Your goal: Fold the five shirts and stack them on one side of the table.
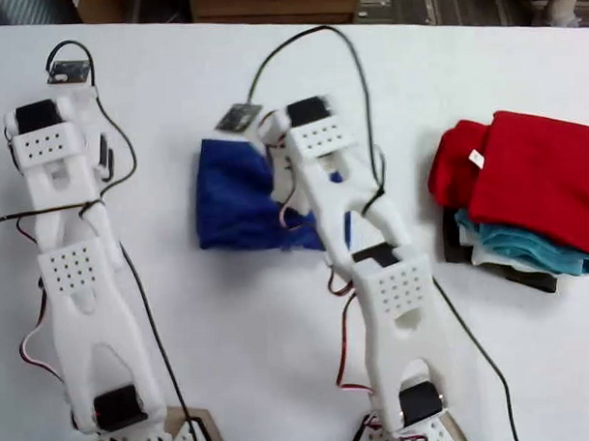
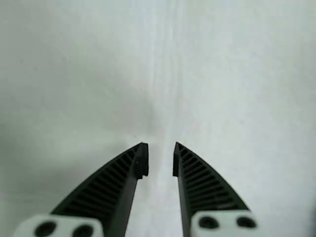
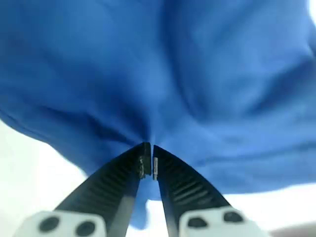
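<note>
Final shirt, likely: right gripper [image 3: 149, 160] pinches the blue shirt [image 1: 231, 198] beside the red-topped stack [image 1: 526, 188]. Left gripper [image 2: 158, 159] parted, empty. Next move probably calls for lifting it onto that stack.

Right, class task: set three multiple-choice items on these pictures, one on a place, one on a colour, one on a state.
1. Where in the high view is the stack?
A between the arms
B by the picture's right edge
C under the left arm

2. What colour is the stack's top shirt?
A red
B blue
C black

3. The right gripper is
A open over bare table
B open above the stack
C shut on the blue shirt

Answers:
1 B: the high view shows it at that edge.
2 A: a red shirt tops it.
3 C: its wrist view shows the fingertips pinching blue cloth.
</note>
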